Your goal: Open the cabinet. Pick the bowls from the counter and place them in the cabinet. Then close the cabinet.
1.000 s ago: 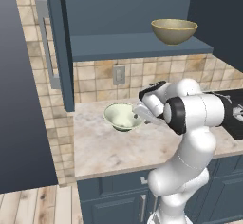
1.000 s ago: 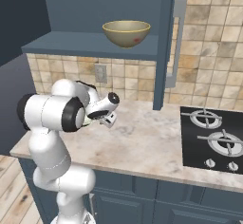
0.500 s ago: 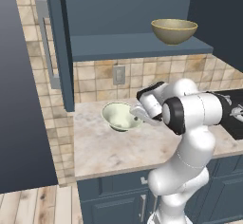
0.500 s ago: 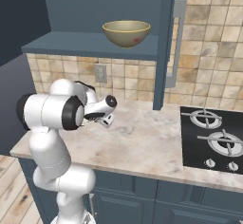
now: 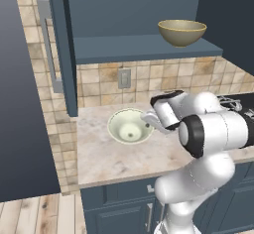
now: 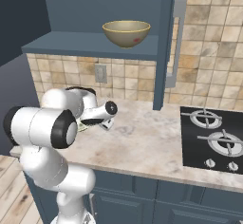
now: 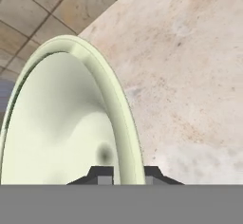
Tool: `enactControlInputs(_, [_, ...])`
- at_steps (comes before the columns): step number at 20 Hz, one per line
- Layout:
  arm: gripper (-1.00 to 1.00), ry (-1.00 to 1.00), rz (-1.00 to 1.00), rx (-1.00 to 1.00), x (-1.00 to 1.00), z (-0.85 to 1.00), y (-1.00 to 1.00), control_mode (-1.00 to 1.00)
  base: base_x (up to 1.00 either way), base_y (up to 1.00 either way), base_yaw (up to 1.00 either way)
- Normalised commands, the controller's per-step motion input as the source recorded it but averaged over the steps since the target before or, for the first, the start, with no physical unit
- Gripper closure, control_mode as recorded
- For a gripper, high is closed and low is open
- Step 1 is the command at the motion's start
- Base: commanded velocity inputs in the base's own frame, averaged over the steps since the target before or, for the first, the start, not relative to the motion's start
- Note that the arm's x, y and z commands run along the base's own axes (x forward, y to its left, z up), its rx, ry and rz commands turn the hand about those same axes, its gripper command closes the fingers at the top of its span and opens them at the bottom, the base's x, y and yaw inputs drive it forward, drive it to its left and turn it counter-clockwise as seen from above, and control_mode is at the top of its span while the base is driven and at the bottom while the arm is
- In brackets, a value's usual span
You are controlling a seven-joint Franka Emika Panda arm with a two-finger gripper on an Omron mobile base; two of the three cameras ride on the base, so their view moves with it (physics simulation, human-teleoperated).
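The cream bowl [image 5: 130,126] sits on the counter [image 5: 114,161] at centre frame, its right rim pinched between the fingers of the gripper [image 7: 124,174]. The yellow bowl [image 5: 181,32] rests upper right on the shelf of the open cabinet [image 5: 139,47].

Lighting: even, diffuse, moderately bright; no single source apparent. Shadows: soft and faint; a dim patch lies inside the pale cream-green wide-rimmed bowl [image 7: 61,123] near its base in the hand view, and the interior of the dark blue-grey wall cabinet [image 5: 129,10] reads darker than the tiled wall. Glare: none; the beige-pink marbled stone countertop [image 6: 142,142] shows matte. Sharpness: base views crisp; hand view slightly soft, coarse-textured. Edge distortion: none evident.
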Motion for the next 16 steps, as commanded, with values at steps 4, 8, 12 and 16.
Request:
enactControlInputs(4, [1.0, 0.05, -0.15, 0.02, -0.44, 0.43, -0.01, -1.0, 0.0, 0.0, 0.0])
enactControlInputs(8, [1.0, 0.07, -0.3, 0.0, -0.35, 0.51, 0.0, -1.0, 0.0, 0.0, 0.0])
enactControlInputs(12, [1.0, 0.14, -0.41, 0.02, -0.24, 0.64, -0.05, -1.0, 0.0, 0.0, 0.0])
enactControlInputs(16, [1.0, 0.15, -0.37, 0.0, -0.25, 0.69, 0.0, -1.0, 0.0, 0.0, 0.0])
